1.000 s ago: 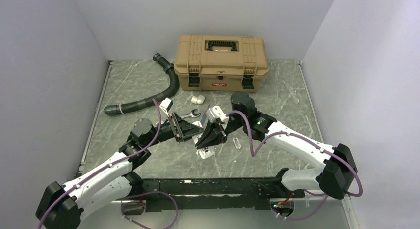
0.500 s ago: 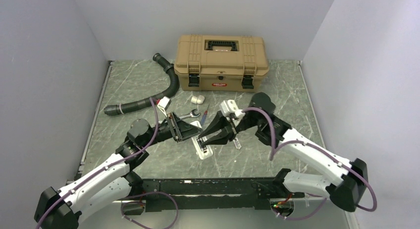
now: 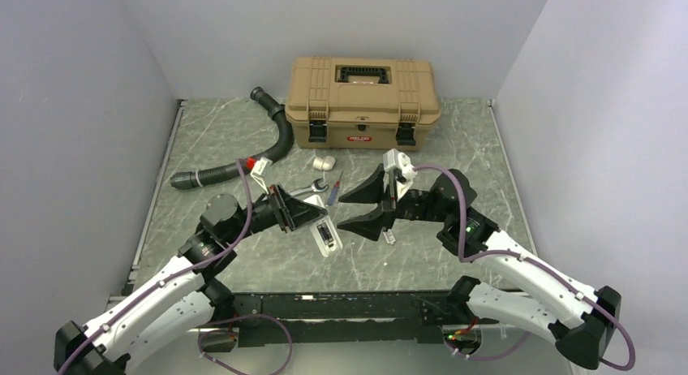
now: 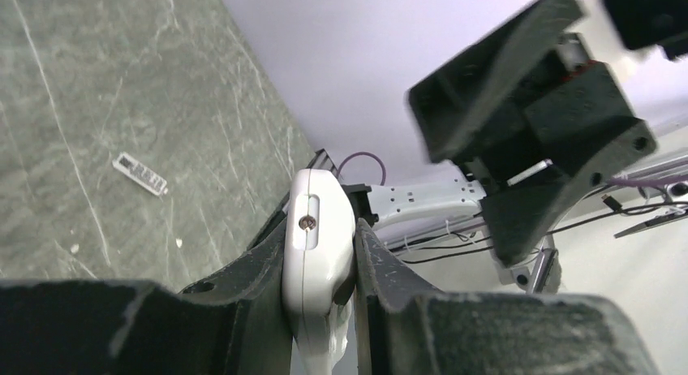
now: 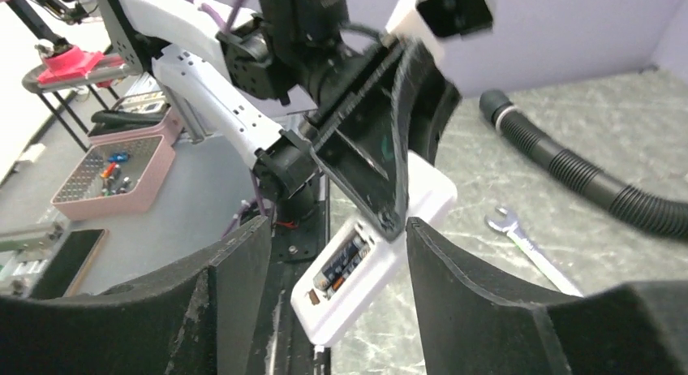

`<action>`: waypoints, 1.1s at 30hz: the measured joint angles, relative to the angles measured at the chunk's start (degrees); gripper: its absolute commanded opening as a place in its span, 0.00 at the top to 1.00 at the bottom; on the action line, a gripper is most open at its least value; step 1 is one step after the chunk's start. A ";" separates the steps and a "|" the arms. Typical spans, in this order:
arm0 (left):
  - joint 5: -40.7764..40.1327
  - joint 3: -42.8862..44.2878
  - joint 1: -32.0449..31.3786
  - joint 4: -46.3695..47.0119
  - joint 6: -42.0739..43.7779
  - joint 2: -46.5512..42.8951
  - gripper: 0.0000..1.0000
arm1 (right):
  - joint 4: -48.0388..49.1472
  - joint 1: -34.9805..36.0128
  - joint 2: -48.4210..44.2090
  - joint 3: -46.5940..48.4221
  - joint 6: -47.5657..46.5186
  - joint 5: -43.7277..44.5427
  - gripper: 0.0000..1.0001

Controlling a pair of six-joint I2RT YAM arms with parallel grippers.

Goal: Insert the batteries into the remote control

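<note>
The white remote control (image 3: 328,239) is held off the table with my left gripper (image 3: 318,226) shut on its sides; its open back faces up. Two batteries (image 5: 345,261) lie in the open compartment, as the right wrist view shows. In the left wrist view the remote control (image 4: 315,245) is clamped edge-on between the left gripper (image 4: 320,233) fingers. My right gripper (image 3: 359,210) stands open just right of the remote, apart from it, with nothing between its fingers. From the right wrist, the right gripper (image 5: 337,233) frames the remote control (image 5: 381,253) and the left gripper (image 5: 369,160).
A tan toolbox (image 3: 363,101) stands shut at the back. A black ribbed hose (image 3: 243,162) curves at the back left. A wrench (image 3: 311,187), a stubby white cylinder (image 3: 324,161) and a thin red-blue tool (image 3: 335,190) lie behind the grippers. A small white strip (image 3: 389,235) lies below the right gripper.
My right gripper has opened wide and drawn back to the right, off the remote. The left gripper, still shut on the remote, has shifted slightly left and raised it.
</note>
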 measured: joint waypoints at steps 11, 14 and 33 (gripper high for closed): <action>-0.96 3.43 0.00 -1.75 5.46 -1.62 1.00 | -0.81 -0.09 5.51 -2.21 8.33 -4.90 0.27; -1.01 3.43 -0.04 -1.99 5.84 -1.57 1.00 | -0.90 -0.09 5.81 -2.27 9.09 -4.94 0.24; -1.01 4.68 -0.04 -3.06 6.93 -1.51 1.00 | -3.52 -0.09 10.93 -2.25 12.81 -1.33 0.38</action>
